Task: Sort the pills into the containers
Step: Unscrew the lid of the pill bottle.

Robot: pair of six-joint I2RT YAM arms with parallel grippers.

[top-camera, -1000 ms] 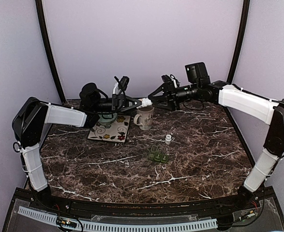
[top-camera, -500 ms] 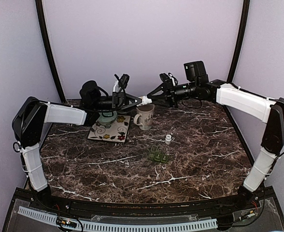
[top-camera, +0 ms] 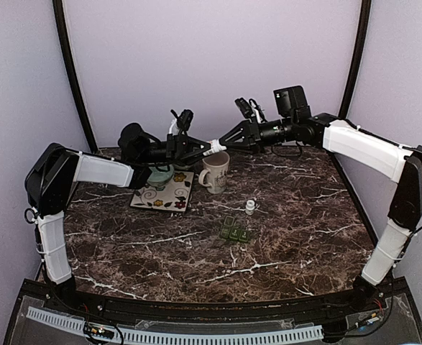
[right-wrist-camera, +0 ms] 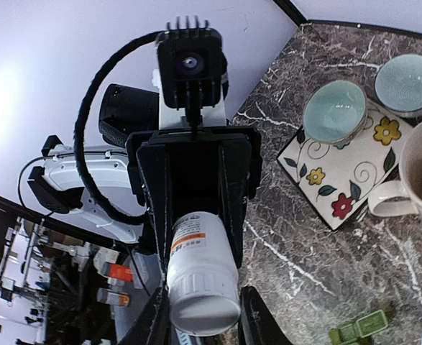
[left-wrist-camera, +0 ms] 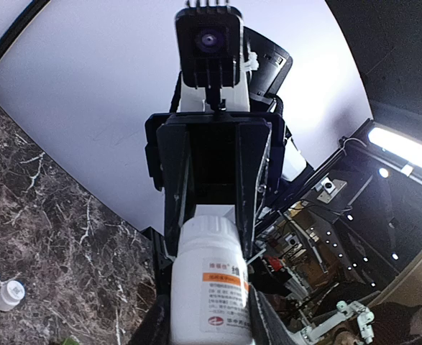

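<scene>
Aloft, pill bottle point(right-wrist-camera: 196, 251) lies squeezed inside right end effector point(right-wrist-camera: 203, 316).

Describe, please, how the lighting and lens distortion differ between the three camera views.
Top external view: even, soft light, slightly blurry, the pill bottle a small pale smudge. Left wrist view: strong fisheye bend, a glaring light strip, bottle label sharp. Right wrist view: wall washed out white, marble table edge bowed.

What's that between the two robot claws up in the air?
A white pill bottle, held at opposite ends by the left gripper and right gripper; clearest in both wrist views.
</scene>
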